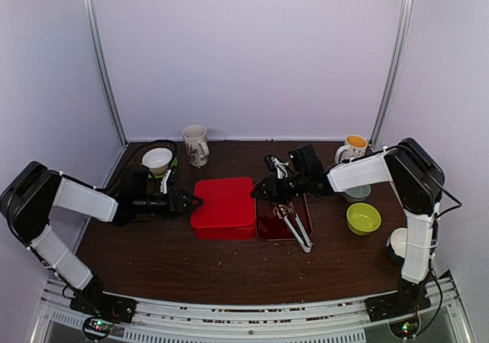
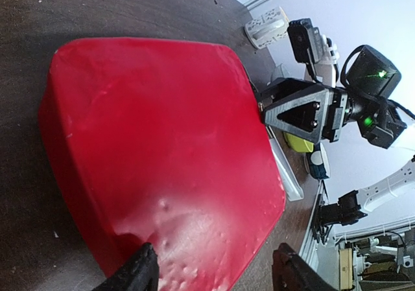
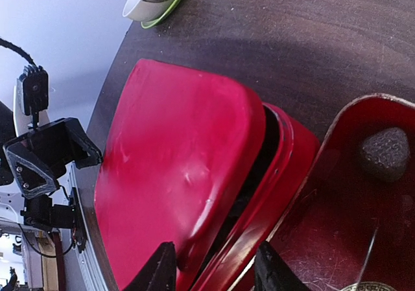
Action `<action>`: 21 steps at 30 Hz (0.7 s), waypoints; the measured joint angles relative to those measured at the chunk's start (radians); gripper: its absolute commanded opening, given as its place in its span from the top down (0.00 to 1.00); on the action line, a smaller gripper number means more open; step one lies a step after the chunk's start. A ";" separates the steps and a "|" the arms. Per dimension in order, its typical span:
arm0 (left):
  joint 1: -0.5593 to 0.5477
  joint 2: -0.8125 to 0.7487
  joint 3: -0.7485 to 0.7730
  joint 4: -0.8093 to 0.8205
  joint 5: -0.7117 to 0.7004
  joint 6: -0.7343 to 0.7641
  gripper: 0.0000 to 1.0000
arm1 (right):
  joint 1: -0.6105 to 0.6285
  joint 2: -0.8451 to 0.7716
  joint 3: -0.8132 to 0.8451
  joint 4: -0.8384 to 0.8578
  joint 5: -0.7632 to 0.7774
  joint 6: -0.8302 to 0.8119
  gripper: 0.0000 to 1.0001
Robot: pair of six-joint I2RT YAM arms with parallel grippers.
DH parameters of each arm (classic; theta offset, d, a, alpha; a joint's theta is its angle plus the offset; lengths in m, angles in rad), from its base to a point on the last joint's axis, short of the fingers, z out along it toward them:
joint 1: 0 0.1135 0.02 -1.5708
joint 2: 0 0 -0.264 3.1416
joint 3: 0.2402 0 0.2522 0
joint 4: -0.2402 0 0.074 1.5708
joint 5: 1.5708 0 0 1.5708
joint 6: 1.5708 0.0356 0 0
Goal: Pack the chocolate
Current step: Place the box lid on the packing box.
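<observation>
A red box (image 1: 223, 205) stands mid-table with its red lid (image 3: 175, 155) on it. The lid sits slightly ajar on the right side, with a dark gap above the base's rim (image 3: 285, 168). My left gripper (image 2: 217, 273) is open at the box's left end, fingers spread around a lid corner. The right gripper (image 3: 215, 271) is open too, its fingers on either side of the lid's edge and the rim. One dark chocolate (image 3: 384, 151) lies on the red tray (image 1: 267, 228) right of the box. Whatever is inside the box is hidden.
Metal tongs (image 1: 296, 228) lie on the tray. A green bowl (image 1: 363, 218) and a grey bowl (image 1: 357, 193) sit to the right. A white mug (image 1: 196, 144), a mug with orange inside (image 1: 354, 148) and a cup on a saucer (image 1: 157, 160) stand at the back.
</observation>
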 measured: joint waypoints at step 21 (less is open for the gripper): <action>-0.001 -0.004 0.011 -0.036 -0.034 0.047 0.34 | -0.017 -0.072 0.013 -0.103 0.108 -0.062 0.40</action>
